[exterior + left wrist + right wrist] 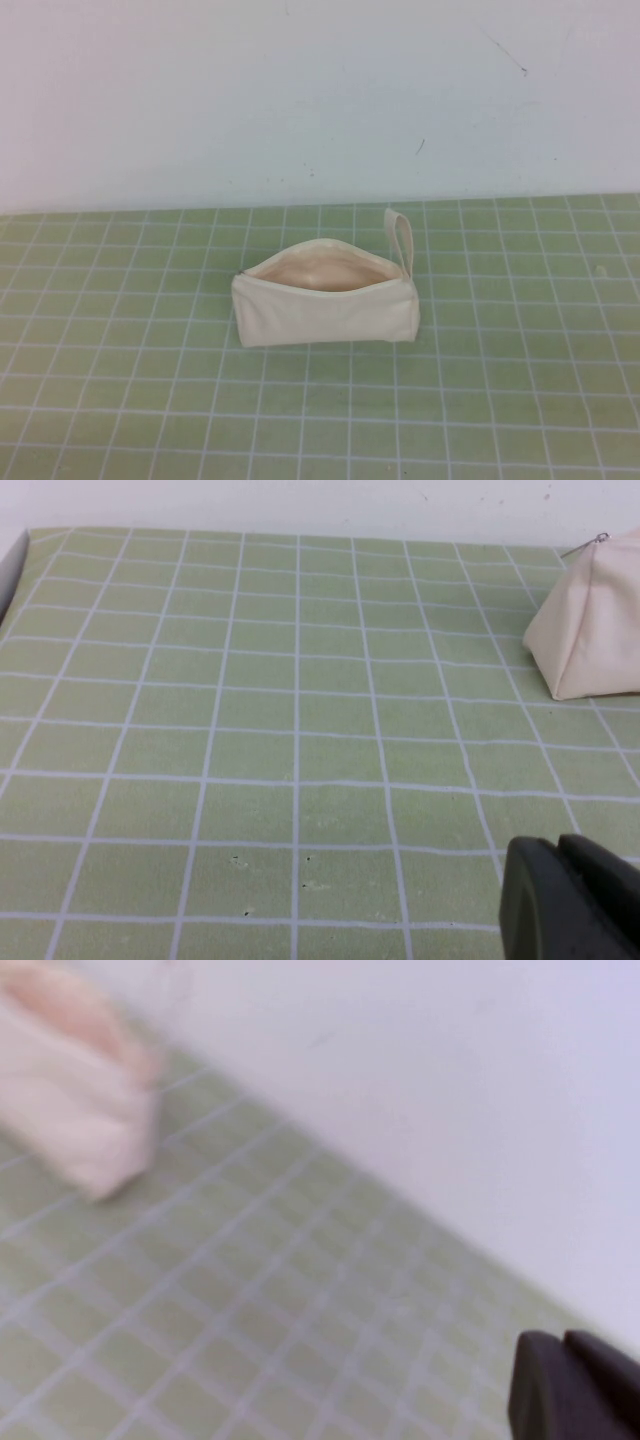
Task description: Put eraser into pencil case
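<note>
Green gridded mat covers the bench [120, 400], backed by a white wall [300, 90].

Case [325, 310]: cream fabric pouch, near bench centre in the high view, lying on its long side, zip open, mouth facing up and away toward the wall. Peach lining visible inside. Loop strap [402, 240] at its right end, pointing toward the wall. The left wrist view catches one end of the case [590, 625]; the right wrist view shows it blurred [75, 1100].

Left gripper [570, 900]: only a dark corner of it shows in its own wrist view, low over bare mat, well apart from the case. Jaws: fully shut. Nothing visibly held.

Right gripper [575, 1385]: likewise only a dark corner in its own wrist view, near the wall side, well apart from the case. Jaws: fully shut, on nothing.

Neither arm appears in the high view.

Eraser: not visible anywhere, neither on the mat nor in the part of the lining that shows. Either it already lies deep in the case or it sits out of view; cannot tell.

Risks, as judged:
- Mouth gapes only narrowly; a small block released off-centre could bounce off the fabric rim onto the mat.
- Case is light and unanchored; a brush from either gripper could tip or slide it, closing the mouth.
</note>
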`<state>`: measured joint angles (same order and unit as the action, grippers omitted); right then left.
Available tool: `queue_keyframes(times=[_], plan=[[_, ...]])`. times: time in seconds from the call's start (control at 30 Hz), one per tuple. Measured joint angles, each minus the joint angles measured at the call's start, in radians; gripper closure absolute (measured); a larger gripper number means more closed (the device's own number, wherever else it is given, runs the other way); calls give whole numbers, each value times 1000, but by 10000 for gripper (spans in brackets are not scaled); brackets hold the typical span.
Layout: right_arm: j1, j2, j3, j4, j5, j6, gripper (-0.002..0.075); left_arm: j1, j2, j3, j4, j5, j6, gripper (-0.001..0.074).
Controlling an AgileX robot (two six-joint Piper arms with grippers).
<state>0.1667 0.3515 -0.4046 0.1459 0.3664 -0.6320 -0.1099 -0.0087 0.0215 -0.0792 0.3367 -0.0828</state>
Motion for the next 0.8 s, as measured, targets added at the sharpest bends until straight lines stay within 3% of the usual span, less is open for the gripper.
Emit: queue_keyframes(times=[0.13,0.43,0.63,0.8], plan=[[-83,-195,173,0,-150,-8,726,0,0,0,0,0,0,736],[-120,-360,412,4,-220,-11,727,0,0,0,0,0,0,736],[-120,-360,433,41,-205,12,727,0,0,0,0,0,0,736],[-120,-360,433,19,-205,134,727,0,0,0,0,0,0,736]])
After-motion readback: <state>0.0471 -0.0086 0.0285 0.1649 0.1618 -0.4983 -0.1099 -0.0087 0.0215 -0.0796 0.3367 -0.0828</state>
